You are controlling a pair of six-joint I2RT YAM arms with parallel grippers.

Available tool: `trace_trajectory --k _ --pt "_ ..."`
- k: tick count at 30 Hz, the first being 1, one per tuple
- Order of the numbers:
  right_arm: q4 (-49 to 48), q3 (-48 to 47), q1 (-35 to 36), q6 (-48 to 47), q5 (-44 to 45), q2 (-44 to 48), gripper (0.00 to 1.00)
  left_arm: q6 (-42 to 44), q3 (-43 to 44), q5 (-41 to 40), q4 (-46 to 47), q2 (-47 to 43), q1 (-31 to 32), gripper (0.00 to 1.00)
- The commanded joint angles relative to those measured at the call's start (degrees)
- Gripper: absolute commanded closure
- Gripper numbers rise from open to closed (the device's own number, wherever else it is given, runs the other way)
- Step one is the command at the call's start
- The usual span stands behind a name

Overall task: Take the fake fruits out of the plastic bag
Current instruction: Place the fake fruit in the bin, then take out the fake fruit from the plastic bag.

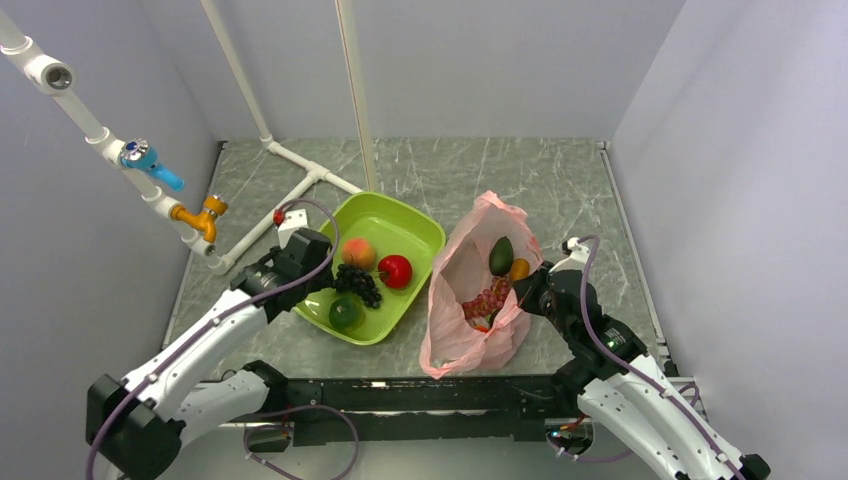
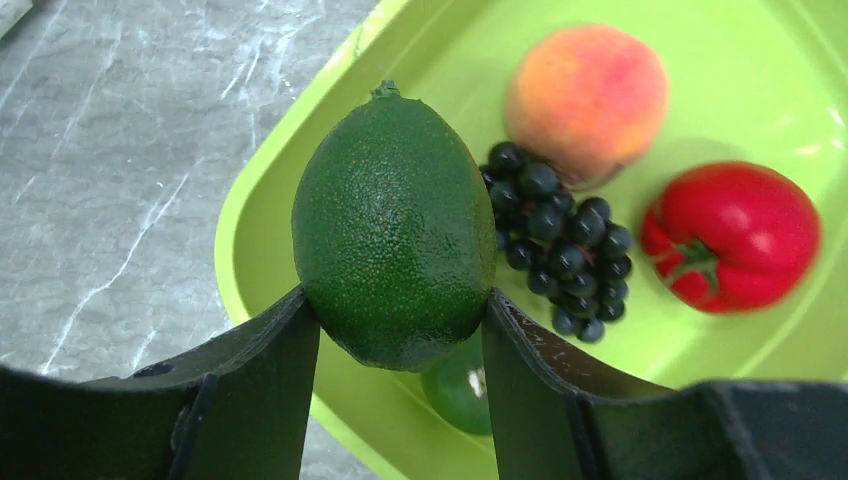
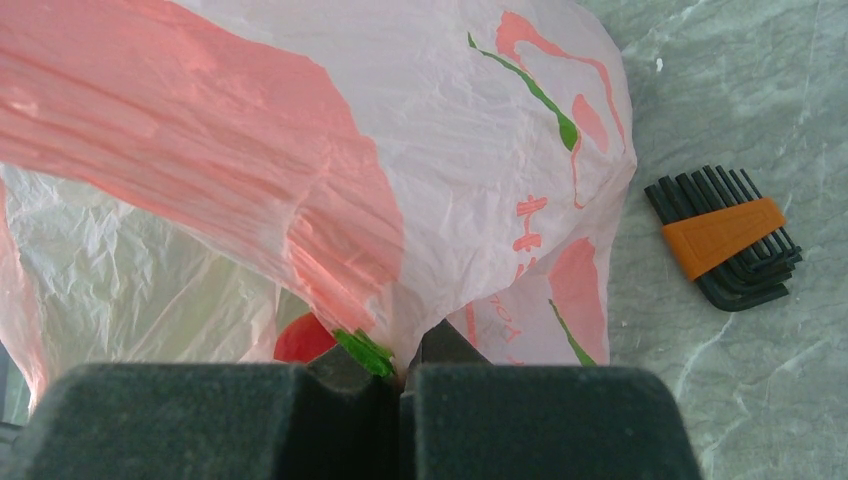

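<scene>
My left gripper point(image 2: 397, 298) is shut on a dark green lime point(image 2: 395, 220) and holds it above the left rim of the lime-green tray point(image 2: 250, 260). In the tray point(image 1: 420, 228) lie a peach point(image 1: 358, 252), a red tomato point(image 1: 395, 270), a dark grape bunch point(image 1: 358, 284) and a green round fruit point(image 1: 346, 313). The pink plastic bag point(image 1: 470, 320) lies open right of the tray, with a dark avocado point(image 1: 501, 255), an orange fruit point(image 1: 520, 268) and red grapes point(image 1: 487, 300) inside. My right gripper point(image 1: 532, 290) is shut on the bag's right edge point(image 3: 400, 250).
White pipes point(image 1: 290, 195) with a blue valve point(image 1: 150, 160) and an orange valve point(image 1: 205, 215) run along the left and back. A set of hex keys in an orange holder point(image 3: 725, 240) lies on the table right of the bag. Walls close in three sides.
</scene>
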State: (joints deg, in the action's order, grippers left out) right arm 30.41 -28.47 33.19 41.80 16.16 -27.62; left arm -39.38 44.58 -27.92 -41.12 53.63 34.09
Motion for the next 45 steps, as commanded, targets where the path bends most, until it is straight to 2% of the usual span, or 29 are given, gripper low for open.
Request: trace_trajectory --k 1,4,7,9,14,18,22,25,30,34,37,40,45 --pt "0.23 -0.96 0.21 0.12 0.6 0.66 1.0 1.27 1.13 2.89 4.54 5.2 -4.32 0.44" --pt "0.55 -1.27 0.11 -0.04 0.7 0.81 1.0 0.39 3.15 3.73 2.17 8.97 -5.15 0.17" --pt "0.7 -1.16 0.26 -0.23 0.88 1.02 1.0 -0.21 3.84 5.7 1.96 9.71 -5.17 0.05" --pt "0.68 -0.97 0.2 -0.26 0.81 0.95 1.0 -0.66 3.87 6.84 1.97 8.78 -5.18 0.02" --pt "0.8 -0.88 0.17 -0.32 0.45 1.11 1.0 -0.04 4.41 12.75 2.74 4.19 -5.18 0.04" --pt "0.69 -0.61 0.19 -0.41 0.23 1.37 1.0 1.49 4.38 24.83 7.34 0.14 -5.18 0.08" --pt "0.83 -0.61 0.05 -0.11 -0.29 1.54 1.0 0.04 2.21 38.39 16.58 -2.76 -5.08 0.12" --pt "0.87 -0.54 0.22 -0.05 -0.64 1.82 1.0 -2.72 -0.2 44.6 25.36 -5.13 -3.06 0.14" --pt "1.03 -0.69 0.22 -0.01 -0.52 1.57 1.0 -3.87 0.41 41.95 33.53 -5.31 6.8 0.16" --pt "1.35 -0.84 0.23 0.4 -0.79 1.55 1.0 -0.95 3.48 35.99 37.79 -0.76 17.41 0.17" --pt "2.69 -1.03 0.21 1.65 -1.01 1.92 1.0 0.73 6.13 33.17 40.19 4.84 22.82 0.19" --pt "6.26 -1.2 0.19 6.0 -0.27 2.55 1.0 2.9 11.2 30.84 40.0 13.13 27.21 0.22" --pt "16.07 -1.83 0.28 20.3 5.6 2.92 1.0 7.61 22.32 23.47 34.87 26.64 33.26 0.26"
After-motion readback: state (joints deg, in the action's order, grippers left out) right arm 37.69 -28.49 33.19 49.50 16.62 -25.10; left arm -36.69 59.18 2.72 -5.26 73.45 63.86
